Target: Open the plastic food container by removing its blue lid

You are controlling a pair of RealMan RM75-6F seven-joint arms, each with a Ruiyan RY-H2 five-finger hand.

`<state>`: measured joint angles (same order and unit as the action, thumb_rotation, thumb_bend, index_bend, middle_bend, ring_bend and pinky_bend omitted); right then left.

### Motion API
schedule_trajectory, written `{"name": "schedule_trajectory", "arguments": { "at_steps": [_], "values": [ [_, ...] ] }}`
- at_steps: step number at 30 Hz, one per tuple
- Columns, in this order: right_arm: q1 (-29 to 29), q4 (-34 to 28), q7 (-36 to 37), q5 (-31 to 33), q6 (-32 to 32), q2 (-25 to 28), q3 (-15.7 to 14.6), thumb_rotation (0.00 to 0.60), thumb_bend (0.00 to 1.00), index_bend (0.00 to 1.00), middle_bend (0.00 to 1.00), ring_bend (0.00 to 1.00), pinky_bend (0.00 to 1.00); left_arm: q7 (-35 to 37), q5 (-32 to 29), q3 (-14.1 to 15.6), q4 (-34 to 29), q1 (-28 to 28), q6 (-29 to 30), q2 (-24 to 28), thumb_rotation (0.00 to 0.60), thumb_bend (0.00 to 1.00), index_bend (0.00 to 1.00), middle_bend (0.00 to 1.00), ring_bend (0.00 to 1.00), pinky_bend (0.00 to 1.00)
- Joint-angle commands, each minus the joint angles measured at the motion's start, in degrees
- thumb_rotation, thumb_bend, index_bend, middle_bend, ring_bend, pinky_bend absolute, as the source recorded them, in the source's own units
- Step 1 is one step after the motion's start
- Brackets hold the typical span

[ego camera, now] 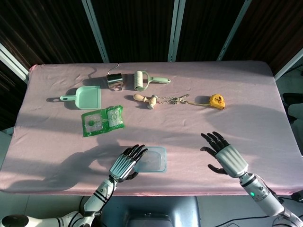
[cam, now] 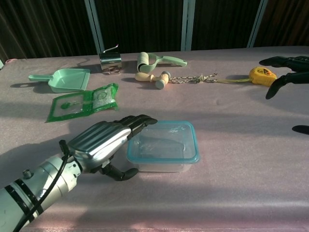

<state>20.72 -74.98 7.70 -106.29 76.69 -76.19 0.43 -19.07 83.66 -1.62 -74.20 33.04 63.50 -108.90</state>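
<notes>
A clear plastic container (ego camera: 154, 161) (cam: 165, 149) with a blue-rimmed lid sits on the pink cloth near the front edge. My left hand (ego camera: 126, 163) (cam: 103, 141) lies at its left side. Its dark fingertips (cam: 140, 120) reach over the lid's left corner, and the thumb curls against the container's left wall. It does not seem to grip the container. My right hand (ego camera: 223, 156) (cam: 286, 68) hovers to the right of the container and apart from it, fingers spread and holding nothing.
Further back lie a green plastic packet (ego camera: 102, 120), a mint dustpan (ego camera: 84, 97), a metal cup (ego camera: 114, 79), a lint roller (ego camera: 144, 80), a rope with wooden handles (ego camera: 154, 100) and a yellow tape measure (ego camera: 217, 101). The table's front edge runs just below the container.
</notes>
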Motion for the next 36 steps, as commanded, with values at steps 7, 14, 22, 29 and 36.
{"name": "schedule_trajectory", "arguments": {
  "at_steps": [7, 14, 22, 29, 36],
  "values": [
    [7.31, 6.76, 4.48, -3.78, -3.36, -10.55, -1.94, 0.600, 0.36, 0.47, 0.02, 0.00, 0.00, 0.16, -0.53, -0.50, 0.37, 0.36, -1.21, -0.91, 0.600, 0.32, 0.00, 0.52, 0.41, 0.22],
    [8.81, 8.20, 3.53, -5.25, -2.40, -15.50, -3.68, 0.600, 0.36, 0.50, 0.03, 0.00, 0.00, -0.28, -1.12, -0.97, 0.94, 0.42, -1.57, -0.98, 0.600, 0.32, 0.00, 0.52, 0.41, 0.22],
    [9.88, 9.50, 2.42, -4.06, -2.58, -18.58, -4.14, 0.600, 0.36, 0.55, 0.03, 0.00, 0.00, -0.30, -0.98, -0.81, 1.08, 0.24, -1.37, -0.69, 0.600, 0.33, 0.00, 0.53, 0.41, 0.22],
    [10.35, 10.72, 2.27, -3.32, -1.14, -19.75, -4.22, 0.600, 0.36, 0.60, 0.03, 0.00, 0.00, -0.47, 0.16, -0.14, 1.37, 0.07, -0.66, -0.73, 0.600, 0.33, 0.00, 0.53, 0.41, 0.22],
    [10.45, 12.05, 2.23, -2.24, 0.22, -20.95, -4.03, 0.600, 0.36, 0.63, 0.05, 0.00, 0.00, -0.67, 0.65, 0.16, 2.25, 0.01, -0.57, -1.30, 0.600, 0.33, 0.00, 0.54, 0.42, 0.22]
  ]
}}
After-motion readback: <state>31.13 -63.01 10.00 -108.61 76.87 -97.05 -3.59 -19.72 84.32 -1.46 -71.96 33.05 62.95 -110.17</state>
